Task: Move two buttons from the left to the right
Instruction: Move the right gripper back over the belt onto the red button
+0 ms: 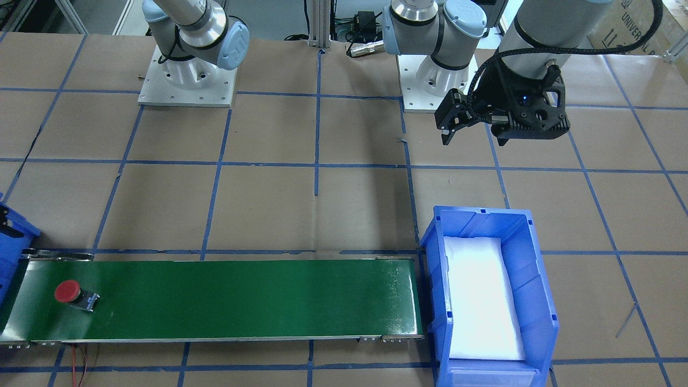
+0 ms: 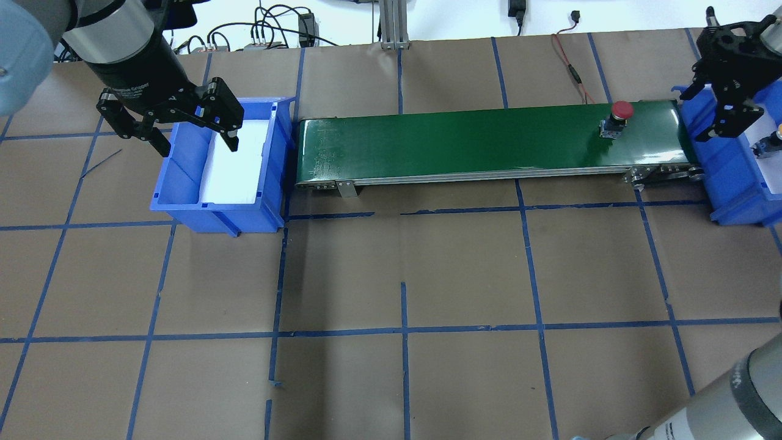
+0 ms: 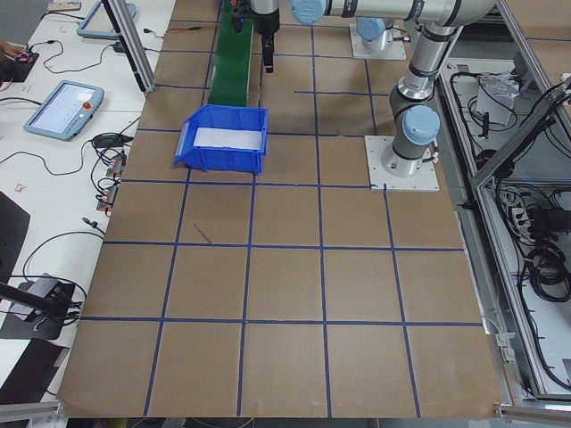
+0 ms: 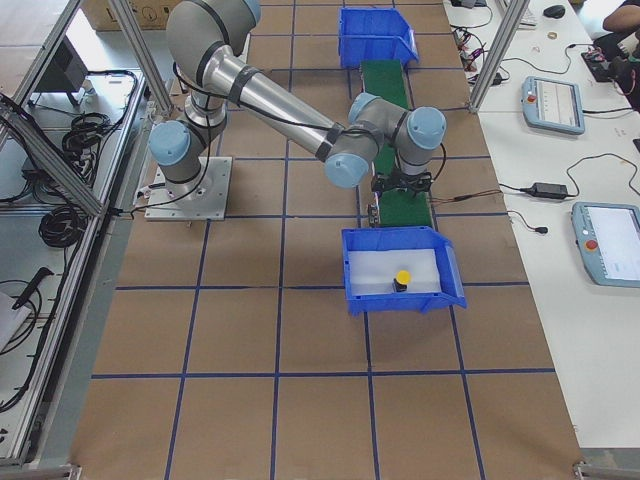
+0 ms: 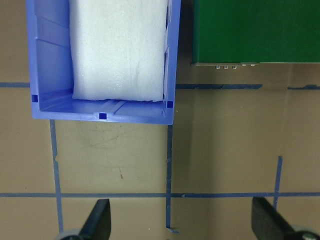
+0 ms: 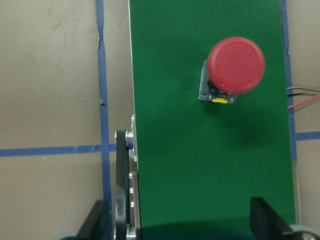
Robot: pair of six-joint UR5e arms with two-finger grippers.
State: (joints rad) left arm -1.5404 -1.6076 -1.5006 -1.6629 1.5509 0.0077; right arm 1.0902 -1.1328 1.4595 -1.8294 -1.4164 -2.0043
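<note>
Yellow-capped push-button (image 4: 402,277) sits nearest in the right-side view, upright on the white foam liner (image 4: 375,272) of the right blue bin (image 4: 405,303), so I judge that half of the job done. Just beyond it the right end effector (image 6: 180,215) hangs over the end of the green conveyor belt (image 6: 175,125), jaws spread and holding nothing. Ahead of it on the belt stands the red-capped push-button (image 6: 235,65), nearer one belt edge than the other, its wide cap hiding most of its small block body (a sliver of yellow shows underneath).

Farther along, at the belt's other end, the left blue bin (image 2: 214,217) holds only foam. The left end effector (image 2: 198,146) hovers beside it, also released and empty, over the paper-covered counter (image 2: 464,269).

The likely trouble lies in the pick. Jaws closing on the round cap instead of the body could squeeze the button out sideways, and its off-centre spot leaves little margin before it tips off the belt. A careless drop could also land it on the yellow one and knock that over.
</note>
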